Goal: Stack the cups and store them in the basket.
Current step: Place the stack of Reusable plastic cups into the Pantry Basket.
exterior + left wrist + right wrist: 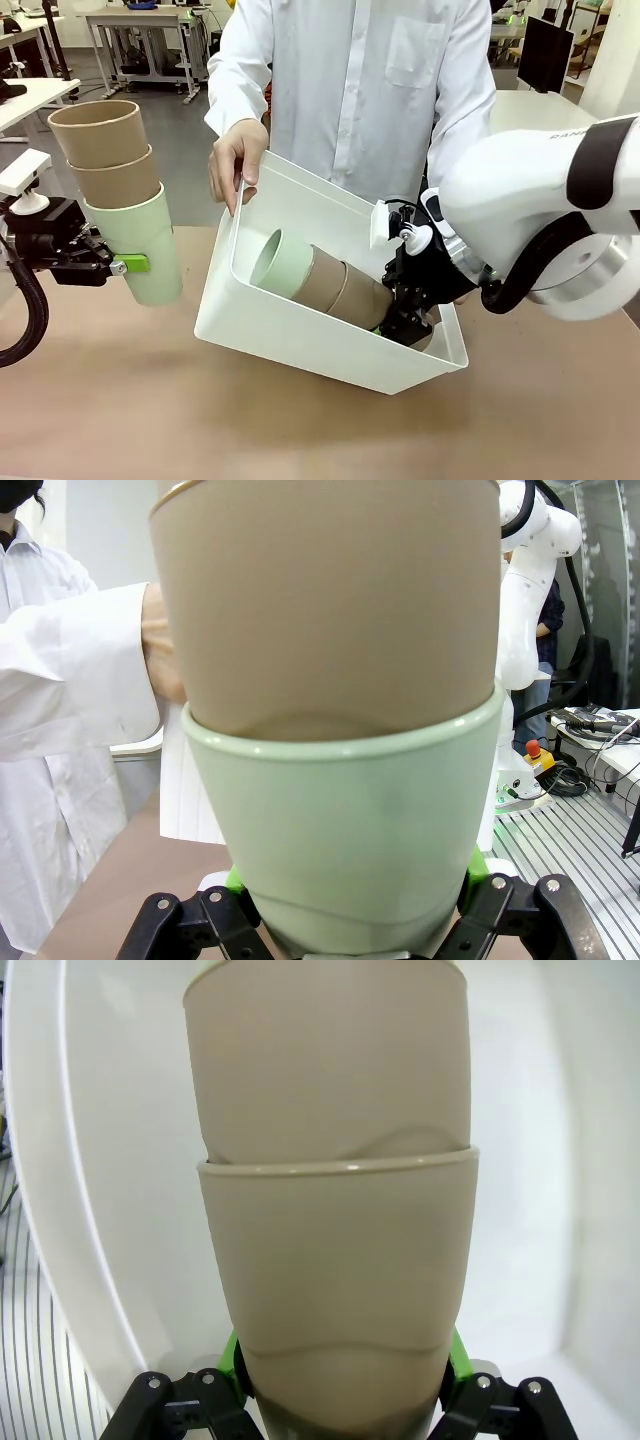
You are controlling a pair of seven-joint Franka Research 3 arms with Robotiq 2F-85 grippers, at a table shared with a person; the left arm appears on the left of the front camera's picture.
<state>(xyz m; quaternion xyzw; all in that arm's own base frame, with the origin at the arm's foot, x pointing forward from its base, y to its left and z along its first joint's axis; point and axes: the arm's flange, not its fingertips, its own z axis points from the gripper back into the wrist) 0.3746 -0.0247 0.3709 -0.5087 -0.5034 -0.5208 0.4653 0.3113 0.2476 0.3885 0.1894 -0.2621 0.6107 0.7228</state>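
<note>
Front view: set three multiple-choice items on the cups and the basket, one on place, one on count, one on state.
1. Where is the lying cup stack that the right gripper grips?
A. inside the basket
B. on the table beside it
C. on a far shelf

2. How many cups make up the upright stack in the left gripper?
A. two
B. three
C. five

3. How does the basket sit?
A. flat
B. tilted, a person's hand on its rim
C. upside down

Answers:
1 A: the stack lies on its side between the white walls.
2 B: one mint cup holds two tan cups.
3 B: its opening tips toward the camera, with the hand at the far rim.
</note>
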